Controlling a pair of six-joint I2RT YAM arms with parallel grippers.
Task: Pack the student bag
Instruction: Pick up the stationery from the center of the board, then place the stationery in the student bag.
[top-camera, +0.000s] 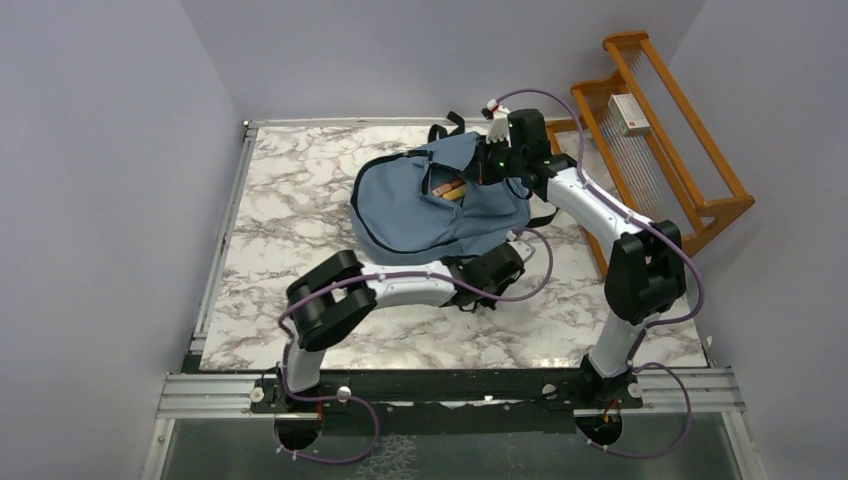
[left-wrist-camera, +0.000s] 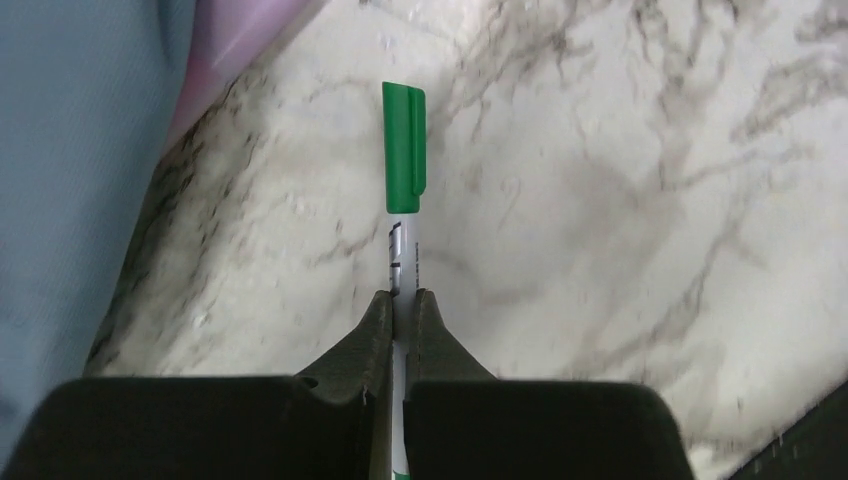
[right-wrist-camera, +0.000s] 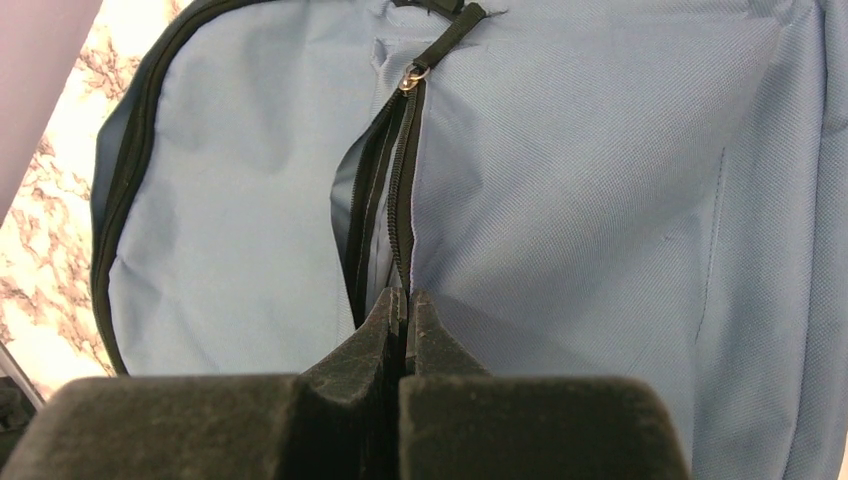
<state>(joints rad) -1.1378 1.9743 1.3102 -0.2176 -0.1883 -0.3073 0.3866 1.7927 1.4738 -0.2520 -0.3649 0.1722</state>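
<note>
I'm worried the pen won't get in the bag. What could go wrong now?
The left hand pinches the green-capped pen by its thin barrel, so it might tilt or slip when lifted. The right hand holds only the zipper edge of the student bag; if that fabric slips out, the opening could fall shut.

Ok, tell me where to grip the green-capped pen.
Take the pen on its white barrel, just below the green cap. Come in from the uncapped end with a finger on either side. The barrel is slim and straight, so a crosswise pinch should seat well, whereas the wider cap might pull off. The left tool is shut there now.
</note>
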